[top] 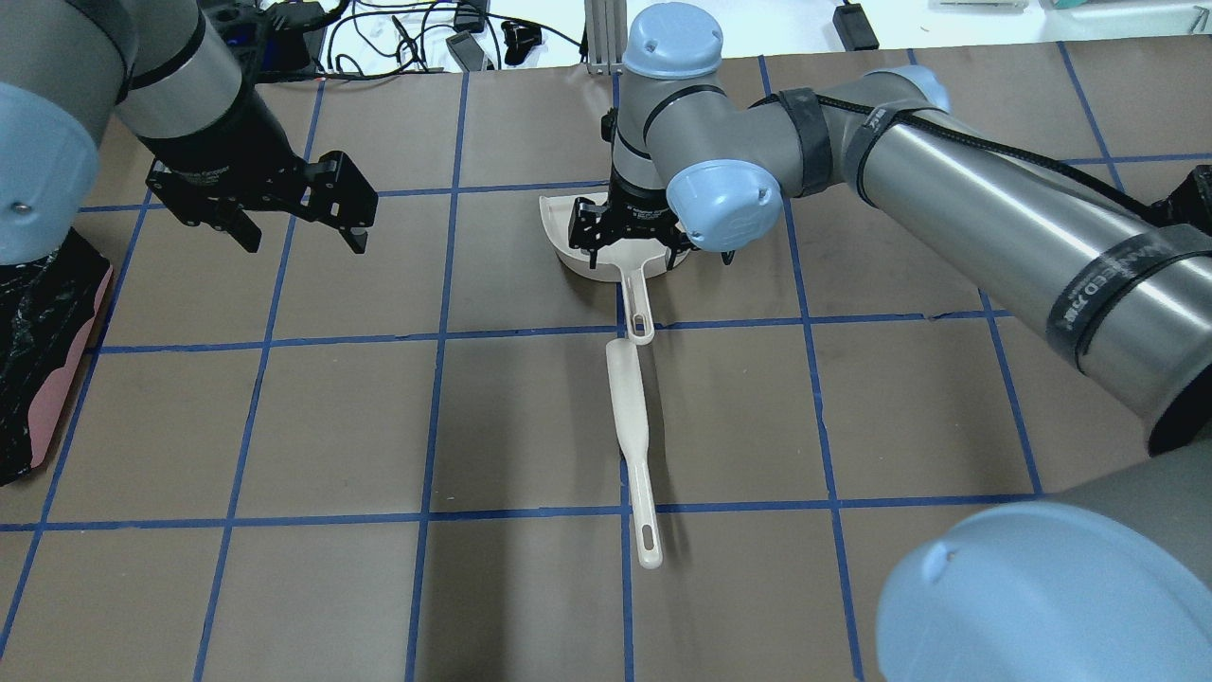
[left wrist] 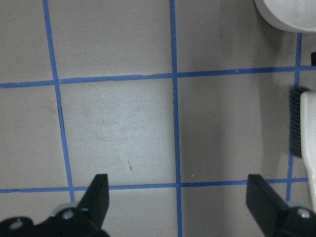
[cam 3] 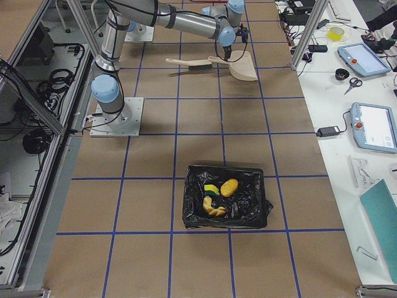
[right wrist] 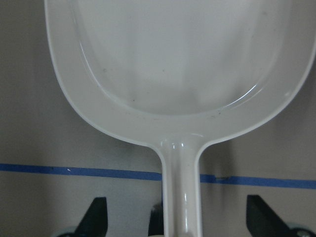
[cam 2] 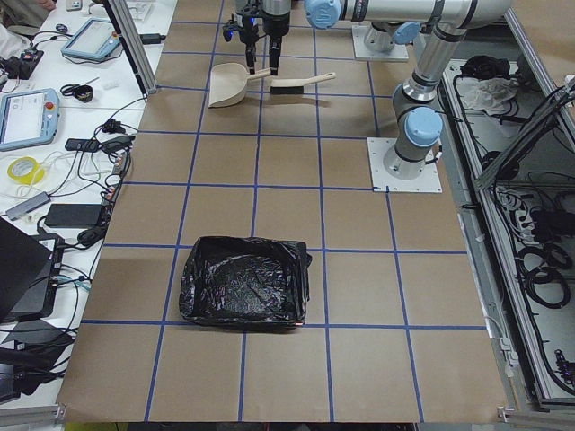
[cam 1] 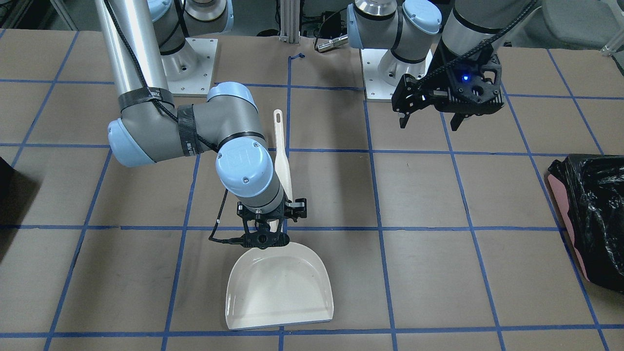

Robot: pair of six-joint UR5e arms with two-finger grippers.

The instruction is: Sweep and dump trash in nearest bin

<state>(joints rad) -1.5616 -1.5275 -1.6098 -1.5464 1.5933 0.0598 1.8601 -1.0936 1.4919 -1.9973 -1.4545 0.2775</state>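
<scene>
The bread roll (cam 3: pixel 229 186), croissant (cam 3: pixel 214 208) and yellow-green sponge (cam 3: pixel 211 189) lie inside the dark bin (cam 3: pixel 258 214), seen in the right exterior view. In the front view only a dark sliver of this bin (cam 1: pixel 4 171) shows. My right gripper (right wrist: pixel 177 217) is open and straddles the handle of the empty cream dustpan (cam 1: pixel 280 287) without touching it. The dustpan lies flat on the table. My left gripper (top: pixel 303 242) is open and empty, and hovers above bare table.
A cream brush (top: pixel 632 426) with black bristles lies on the table just behind the dustpan handle. A pink bin lined with a glossy black bag (cam 1: pixel 590 214) stands at the table end on my left, and looks empty in the left exterior view (cam 2: pixel 243 283).
</scene>
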